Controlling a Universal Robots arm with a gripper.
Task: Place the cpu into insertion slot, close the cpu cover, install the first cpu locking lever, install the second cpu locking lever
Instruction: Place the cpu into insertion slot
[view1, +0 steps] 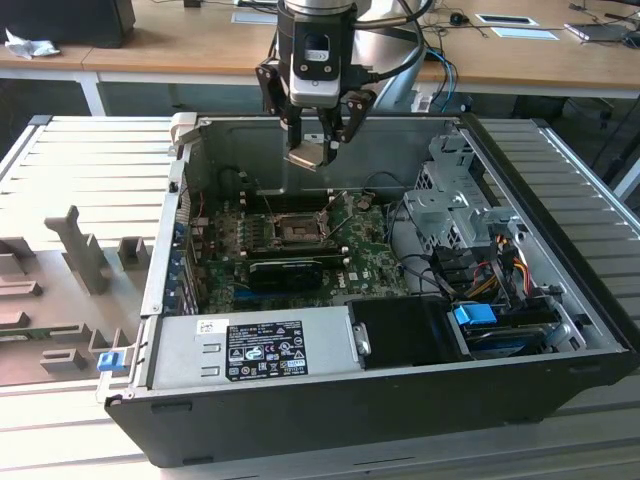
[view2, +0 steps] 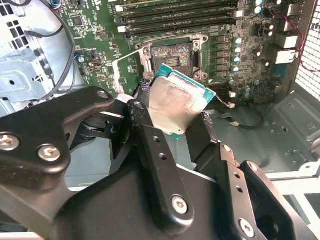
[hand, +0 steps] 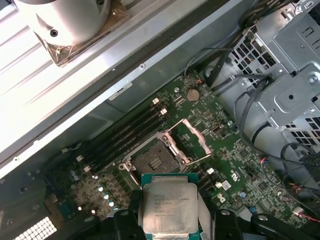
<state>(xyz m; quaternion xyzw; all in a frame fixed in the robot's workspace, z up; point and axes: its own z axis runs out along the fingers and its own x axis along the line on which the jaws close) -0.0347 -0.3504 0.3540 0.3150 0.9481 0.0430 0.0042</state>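
My gripper (view1: 315, 148) hangs over the open computer case, shut on the cpu (view1: 312, 156), a small square chip with a silver-grey top. In the second wrist view the cpu (view2: 175, 102) (hand: 167, 207) sits tilted between the black fingers (view2: 145, 125), above and a little to one side of the insertion slot. The insertion slot (view1: 298, 232) (view2: 172, 59) (hand: 156, 157) lies bare on the green motherboard. The cpu cover (hand: 192, 142), a thin metal frame with a square window, stands swung open at the slot's edge.
A black card (view1: 290, 270) lies just in front of the slot in the exterior view. The power supply (view1: 250, 350) fills the case's near side. A metal drive cage (view1: 455, 205) and loose cables (view1: 490, 270) crowd the exterior view's right. Memory slots (hand: 130, 135) run beside the socket.
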